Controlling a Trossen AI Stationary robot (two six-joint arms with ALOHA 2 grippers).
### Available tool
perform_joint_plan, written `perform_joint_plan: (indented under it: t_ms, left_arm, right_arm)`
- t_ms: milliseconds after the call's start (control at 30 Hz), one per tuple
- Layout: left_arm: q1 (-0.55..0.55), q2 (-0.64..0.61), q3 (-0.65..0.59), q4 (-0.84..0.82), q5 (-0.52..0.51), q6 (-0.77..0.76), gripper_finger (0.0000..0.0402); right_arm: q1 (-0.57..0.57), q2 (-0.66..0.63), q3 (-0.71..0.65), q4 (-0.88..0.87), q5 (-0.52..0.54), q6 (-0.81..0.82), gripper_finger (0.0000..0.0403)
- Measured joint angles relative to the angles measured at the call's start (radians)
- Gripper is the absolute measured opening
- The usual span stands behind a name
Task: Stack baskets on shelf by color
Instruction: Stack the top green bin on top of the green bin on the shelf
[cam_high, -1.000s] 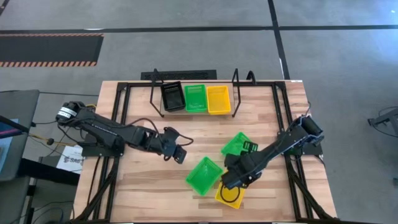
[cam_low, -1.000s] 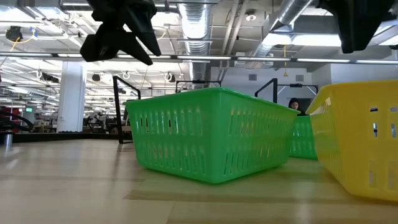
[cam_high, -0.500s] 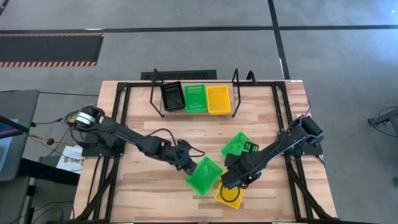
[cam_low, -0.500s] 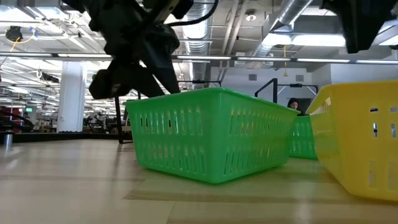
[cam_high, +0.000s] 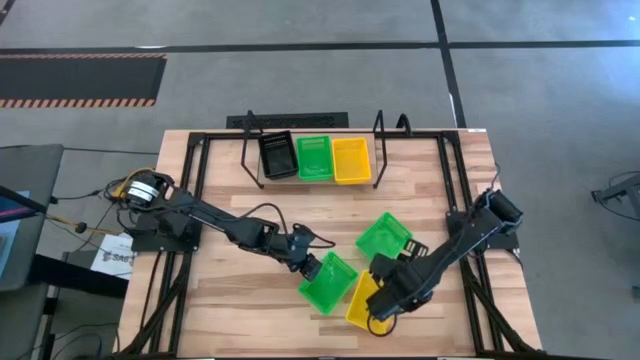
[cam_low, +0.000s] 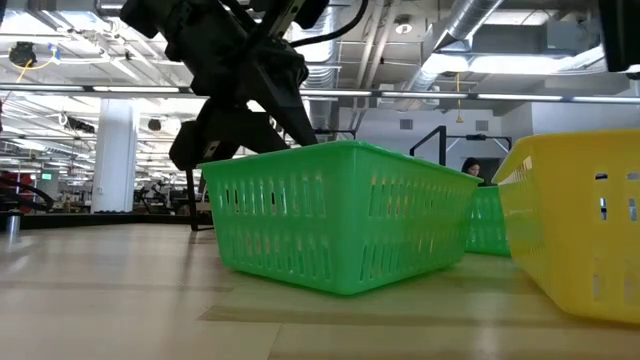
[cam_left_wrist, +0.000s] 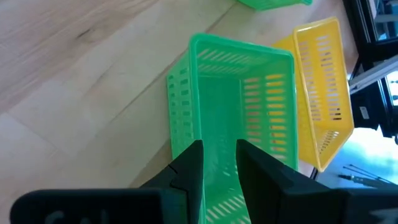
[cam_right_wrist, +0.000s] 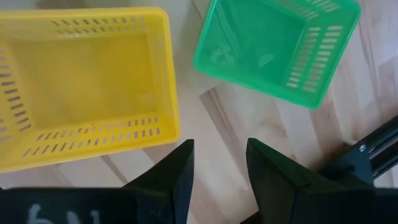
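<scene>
The left pincer (cam_high: 311, 268), fingers parted, has reached the green basket (cam_high: 329, 283); the right pincer (cam_high: 385, 297), released, retreated.

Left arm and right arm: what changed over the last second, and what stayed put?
The left gripper swung from open table across to the nearer green basket, jaws open astride its side wall. The right gripper slid toward the front edge, above the yellow basket, holding nothing. The far green basket and the three baskets on the shelf stayed put.

Both grippers (cam_left_wrist: 219, 163) (cam_right_wrist: 219, 163) apparently parted, low.
</scene>
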Motion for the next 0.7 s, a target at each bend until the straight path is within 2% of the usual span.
perform_joint_plan:
  t_ms: [267, 700]
  left_arm:
    - [0.001, 0.000, 0.000, -0.001, 0.003, 0.001, 0.0082]
    - [0.001, 0.000, 0.000, -0.045, -0.001, 0.013, 0.0082]
  right_arm:
    - [0.021, 0.000, 0.000, 0.000, 0.000, 0.074, 0.0165]
    - [0.020, 0.000, 0.000, 0.000, 0.002, 0.070, 0.0165]
